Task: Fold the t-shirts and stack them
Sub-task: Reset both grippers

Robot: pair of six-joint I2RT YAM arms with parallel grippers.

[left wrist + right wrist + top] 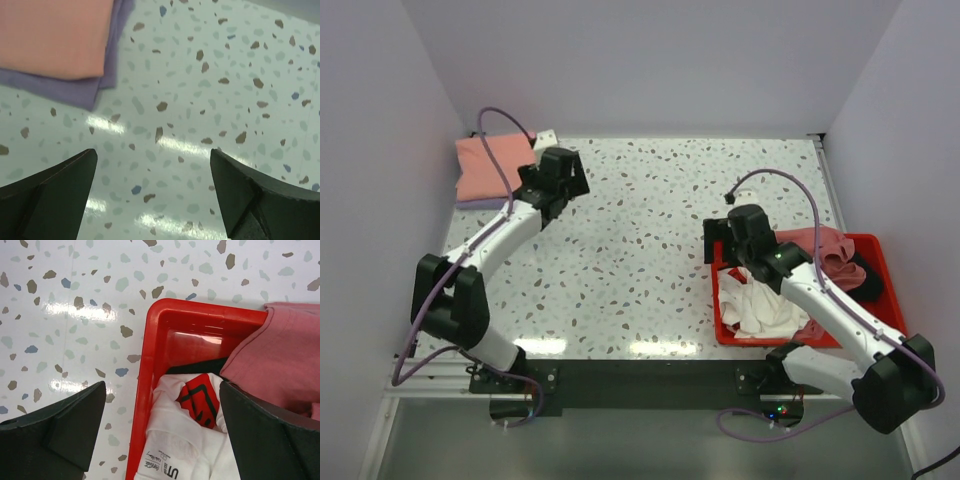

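A folded salmon-pink t-shirt point(490, 166) lies on a folded lavender t-shirt point(478, 203) at the table's far left corner; both show in the left wrist view, salmon point(55, 35) over lavender point(75, 90). My left gripper point(576, 180) is open and empty just right of the stack, above bare table point(154, 155). My right gripper point(718, 248) is open and empty over the far-left corner of the red bin point(724, 325). The bin holds a crumpled white t-shirt point(195, 450) with a red print, a dusty pink t-shirt point(285, 360) and black cloth point(868, 275).
The speckled table point(650, 240) is walled at the back and on both sides. The red bin's rim point(145, 385) stands up from the table at the right.
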